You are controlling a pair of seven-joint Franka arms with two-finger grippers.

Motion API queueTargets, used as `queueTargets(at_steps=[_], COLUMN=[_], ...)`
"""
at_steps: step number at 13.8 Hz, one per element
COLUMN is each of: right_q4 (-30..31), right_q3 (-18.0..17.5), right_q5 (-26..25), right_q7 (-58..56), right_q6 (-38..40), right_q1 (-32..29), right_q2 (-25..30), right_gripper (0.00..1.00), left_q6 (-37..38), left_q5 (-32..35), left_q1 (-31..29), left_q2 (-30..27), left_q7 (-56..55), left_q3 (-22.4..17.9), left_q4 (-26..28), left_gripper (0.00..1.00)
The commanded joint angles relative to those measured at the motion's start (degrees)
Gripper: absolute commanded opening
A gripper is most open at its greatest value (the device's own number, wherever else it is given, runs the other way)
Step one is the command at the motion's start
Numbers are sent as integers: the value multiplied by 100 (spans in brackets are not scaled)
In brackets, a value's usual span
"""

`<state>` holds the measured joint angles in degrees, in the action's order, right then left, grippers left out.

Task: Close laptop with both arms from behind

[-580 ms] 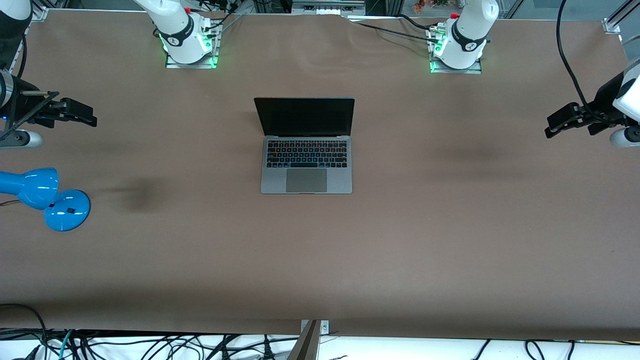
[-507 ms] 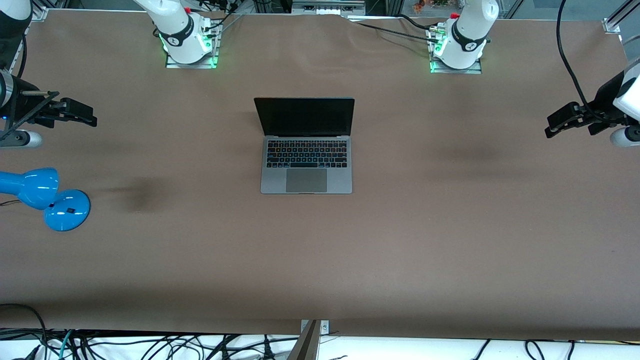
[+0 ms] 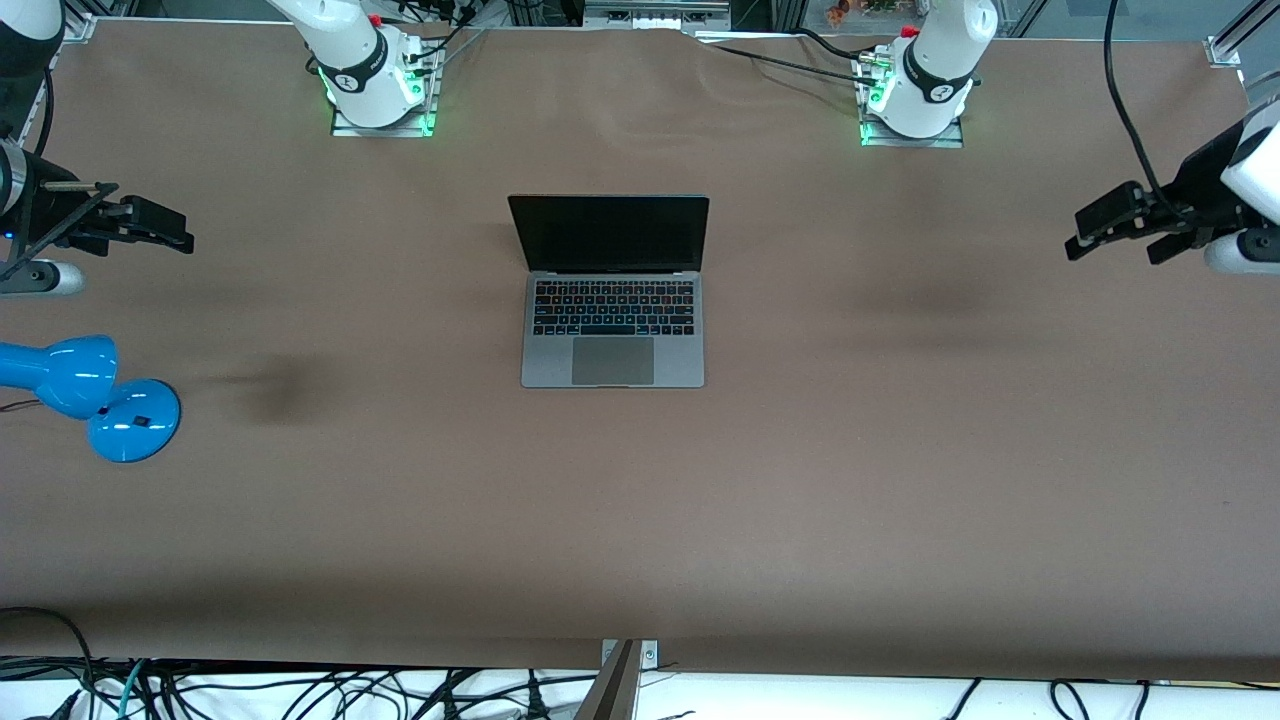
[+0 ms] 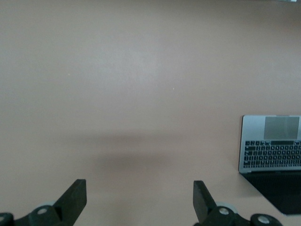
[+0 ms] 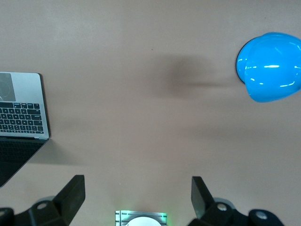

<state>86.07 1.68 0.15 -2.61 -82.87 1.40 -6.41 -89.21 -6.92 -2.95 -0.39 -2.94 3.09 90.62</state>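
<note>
Only right wrist view catches lamp [image 5: 269,66], laptop [image 3: 612,290] open

A brown table [image 3: 900,480] carries 1 open laptop [image 3: 612,330] at its middle, screen upright, keyboard toward the front camera; a blue desk lamp [image 3: 95,395] sits at the right arm's end. The 2 arm bases [image 3: 380,95] stand along the edge farthest from the front camera.

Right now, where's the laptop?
The laptop sits open mid-table in the front view, between the two arm bases and nearer the camera than both; neither gripper is near it.
</note>
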Motion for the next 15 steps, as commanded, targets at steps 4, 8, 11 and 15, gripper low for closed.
queueTargets(at_steps=[4, 8, 11, 15], right_q4=[50, 147, 252, 795], right_q3=[-37, -54, -63, -133], right_q5=[-59, -15, 125, 1422], right_q7=[24, -20, -20, -90], right_q6=[87, 0, -97, -63], right_q1=[-35, -35, -35, -35], right_q2=[105, 149, 96, 0], right_gripper=[100, 100, 100, 100], left_q6=[237, 150, 97, -324], left_q5=[-512, -608, -644, -653], left_q1=[-48, -39, -48, -39], left_q2=[-453, -638, -717, -998], left_q7=[-13, -380, -1013, -1760], left_q3=[25, 402, 859, 1552], left_q4=[481, 904, 1036, 1650], left_gripper=[100, 100, 100, 100])
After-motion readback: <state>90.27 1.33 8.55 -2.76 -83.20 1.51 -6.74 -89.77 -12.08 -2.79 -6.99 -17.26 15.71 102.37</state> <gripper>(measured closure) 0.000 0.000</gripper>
